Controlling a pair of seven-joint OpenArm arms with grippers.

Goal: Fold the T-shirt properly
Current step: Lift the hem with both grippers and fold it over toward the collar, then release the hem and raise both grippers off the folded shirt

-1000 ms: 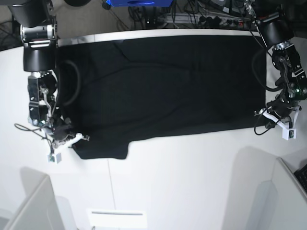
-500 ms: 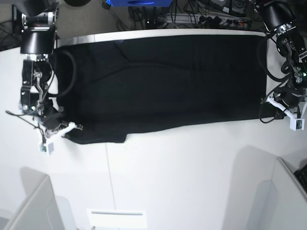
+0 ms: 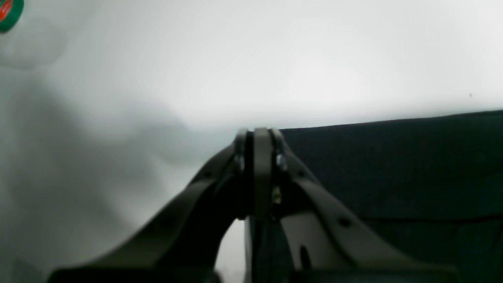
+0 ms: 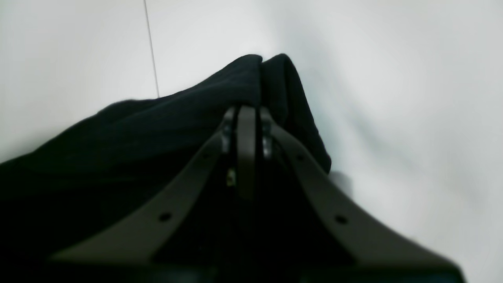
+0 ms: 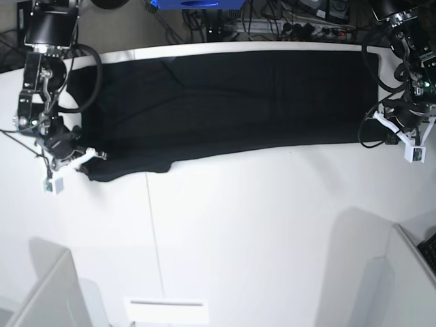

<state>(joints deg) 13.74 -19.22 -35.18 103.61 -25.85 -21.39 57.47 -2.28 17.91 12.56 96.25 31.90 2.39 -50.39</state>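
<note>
The black T-shirt [image 5: 231, 102] lies as a wide strip along the far part of the white table, plain side up; no print shows. My right gripper [image 5: 94, 157], at the left of the base view, is shut on the shirt's near left corner. In the right wrist view the shut gripper [image 4: 245, 112] has bunched black cloth [image 4: 157, 129] around its tips. My left gripper [image 5: 373, 136], at the right of the base view, is at the shirt's near right corner. In the left wrist view it is shut [image 3: 259, 133], with the shirt's edge [image 3: 393, 177] running off to its right.
The white table [image 5: 259, 231] has a thin seam [image 5: 155, 238]. White partitions stand at the front left [image 5: 41, 286] and front right [image 5: 409, 272]. Cables and equipment [image 5: 272, 20] lie beyond the far edge. A green-red sticker [image 3: 6, 11] is at the left wrist view's corner.
Both grippers have moved toward the far side of the table, drawing the shirt's near edge with them. The black strip is now narrower front to back.
</note>
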